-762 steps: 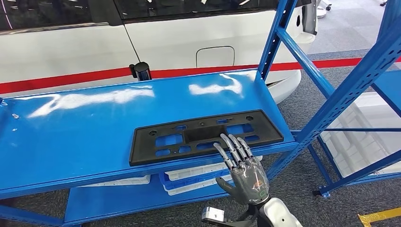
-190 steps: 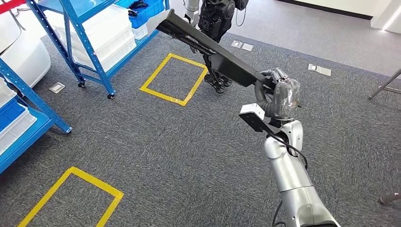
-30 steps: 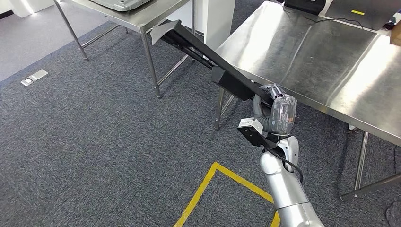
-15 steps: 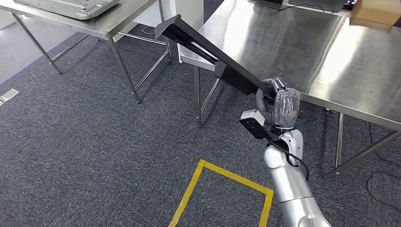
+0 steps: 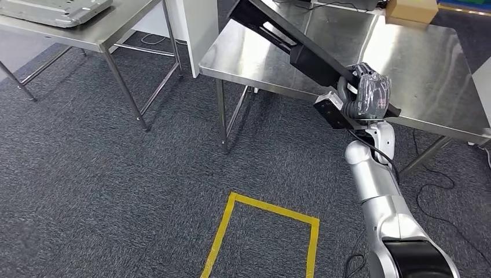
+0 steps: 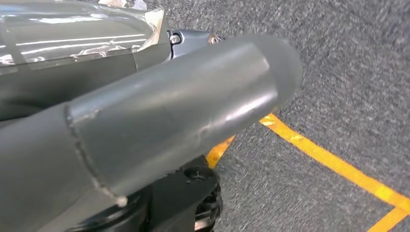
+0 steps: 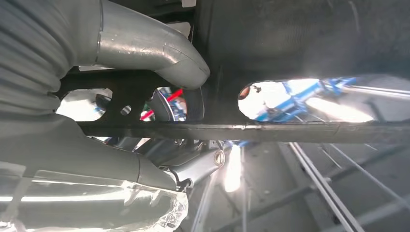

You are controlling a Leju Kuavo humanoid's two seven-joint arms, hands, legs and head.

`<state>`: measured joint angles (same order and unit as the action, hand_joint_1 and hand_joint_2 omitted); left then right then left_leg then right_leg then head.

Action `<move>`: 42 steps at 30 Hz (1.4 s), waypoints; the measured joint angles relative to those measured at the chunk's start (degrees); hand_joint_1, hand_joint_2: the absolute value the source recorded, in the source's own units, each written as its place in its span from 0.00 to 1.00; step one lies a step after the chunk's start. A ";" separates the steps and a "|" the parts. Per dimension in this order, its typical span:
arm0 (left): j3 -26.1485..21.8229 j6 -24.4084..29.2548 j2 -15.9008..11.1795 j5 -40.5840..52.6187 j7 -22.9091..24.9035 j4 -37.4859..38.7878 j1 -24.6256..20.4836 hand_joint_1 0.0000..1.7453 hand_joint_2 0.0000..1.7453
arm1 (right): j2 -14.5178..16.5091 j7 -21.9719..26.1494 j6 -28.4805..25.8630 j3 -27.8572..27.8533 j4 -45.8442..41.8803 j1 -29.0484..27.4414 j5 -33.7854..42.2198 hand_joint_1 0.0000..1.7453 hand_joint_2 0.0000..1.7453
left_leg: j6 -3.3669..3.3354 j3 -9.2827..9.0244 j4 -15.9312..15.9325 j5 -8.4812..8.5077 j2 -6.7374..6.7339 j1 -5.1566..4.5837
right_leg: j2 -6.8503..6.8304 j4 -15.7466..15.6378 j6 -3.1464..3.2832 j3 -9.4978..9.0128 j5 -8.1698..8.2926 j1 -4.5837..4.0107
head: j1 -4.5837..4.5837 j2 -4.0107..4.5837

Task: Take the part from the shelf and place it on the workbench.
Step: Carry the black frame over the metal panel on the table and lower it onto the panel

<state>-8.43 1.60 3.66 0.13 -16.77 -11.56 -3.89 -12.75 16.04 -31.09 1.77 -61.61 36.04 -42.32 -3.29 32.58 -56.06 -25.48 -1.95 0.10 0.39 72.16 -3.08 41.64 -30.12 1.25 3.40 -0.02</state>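
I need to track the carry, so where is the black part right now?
In the head view the black part is at upper right, gripped by the right hand and slanting up over the near edge of the steel workbench.

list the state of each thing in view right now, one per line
black part: held up off the table, tilted, reaching over the workbench
right hand: gripping the part's near end
left hand: hangs over the carpet; whether its fingers are apart or curled cannot be told
workbench: the part not yet set down on it
cardboard box: resting at the workbench's far edge
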 joint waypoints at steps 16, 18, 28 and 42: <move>-1.09 -2.02 0.13 -1.16 -3.19 0.19 0.95 0.00 0.00 | -0.16 1.52 -0.17 2.43 10.48 6.08 0.90 1.00 1.00 | 2.55 7.09 -13.90 -5.21 1.88 0.12 | -0.08 -15.20 1.83 -7.90 5.45 0.02 | -0.27 0.00; -1.22 -2.11 0.07 -1.19 -3.58 0.20 1.03 0.00 0.00 | 0.02 1.83 -0.25 2.86 10.88 6.03 1.12 1.00 1.00 | 1.96 3.20 -5.83 -1.50 2.25 0.05 | 0.27 -15.17 1.79 -7.93 5.45 -0.14 | -0.27 0.00; -1.98 -1.98 0.07 -1.31 -3.93 0.26 1.15 0.00 0.00 | 0.31 2.34 -0.80 3.73 12.00 4.31 1.69 1.00 1.00 | 1.55 1.53 -1.36 0.14 2.49 -0.77 | 0.36 -15.25 1.21 -7.65 5.60 -0.24 | -0.16 0.00; -2.16 -1.77 0.12 -1.30 -4.03 0.26 1.10 0.00 0.00 | -0.08 2.33 -0.86 4.07 11.90 3.29 1.85 1.00 1.00 | -0.89 0.12 1.43 1.63 1.99 -0.21 | 0.29 -13.00 0.20 -6.21 4.37 0.19 | -0.13 0.00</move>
<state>-10.59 -0.17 3.78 -1.17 -20.80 -11.30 -2.78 -12.82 18.38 -31.95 5.84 -49.71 39.33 -40.47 -4.17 32.70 -54.63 -23.85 0.05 -0.11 0.68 59.16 -2.88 35.43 -25.75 1.44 3.27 -0.02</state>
